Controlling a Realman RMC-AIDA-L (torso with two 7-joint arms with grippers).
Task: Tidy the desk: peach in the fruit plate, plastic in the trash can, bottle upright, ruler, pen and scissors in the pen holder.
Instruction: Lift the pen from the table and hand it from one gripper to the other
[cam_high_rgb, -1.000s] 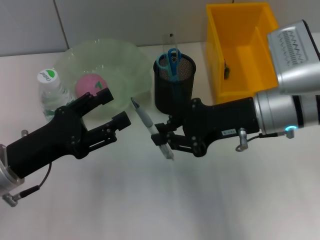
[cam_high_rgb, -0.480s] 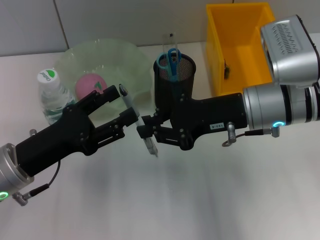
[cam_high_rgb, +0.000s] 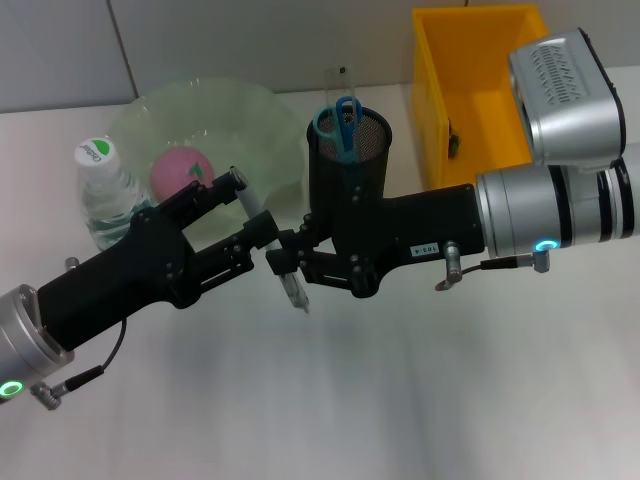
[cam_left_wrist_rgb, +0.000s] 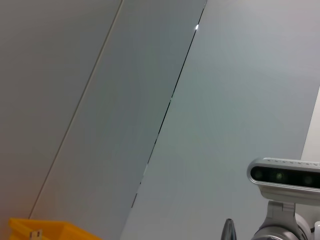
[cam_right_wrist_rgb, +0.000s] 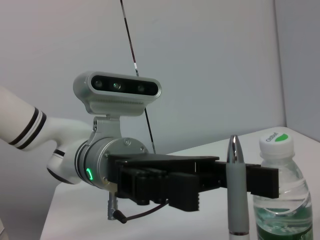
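My right gripper (cam_high_rgb: 287, 266) is shut on the grey pen (cam_high_rgb: 268, 243), holding it tilted above the table in front of the black mesh pen holder (cam_high_rgb: 350, 170). The pen's upper end lies between the spread fingers of my open left gripper (cam_high_rgb: 250, 206). The right wrist view shows the pen (cam_right_wrist_rgb: 237, 192) upright before the left gripper (cam_right_wrist_rgb: 200, 181). Blue scissors (cam_high_rgb: 340, 122) and a clear ruler (cam_high_rgb: 339, 82) stand in the holder. The pink peach (cam_high_rgb: 183, 170) lies in the green fruit plate (cam_high_rgb: 255, 120). The bottle (cam_high_rgb: 101, 187) stands upright beside the plate.
The yellow trash can (cam_high_rgb: 480, 60) stands at the back right with a small dark item (cam_high_rgb: 454, 143) inside. Both arms meet tip to tip well above the table's middle. The wall runs close behind the plate and bin.
The right gripper carried the pen leftward while the left gripper advanced to the right. The pen's upper end now sits between the left fingers.
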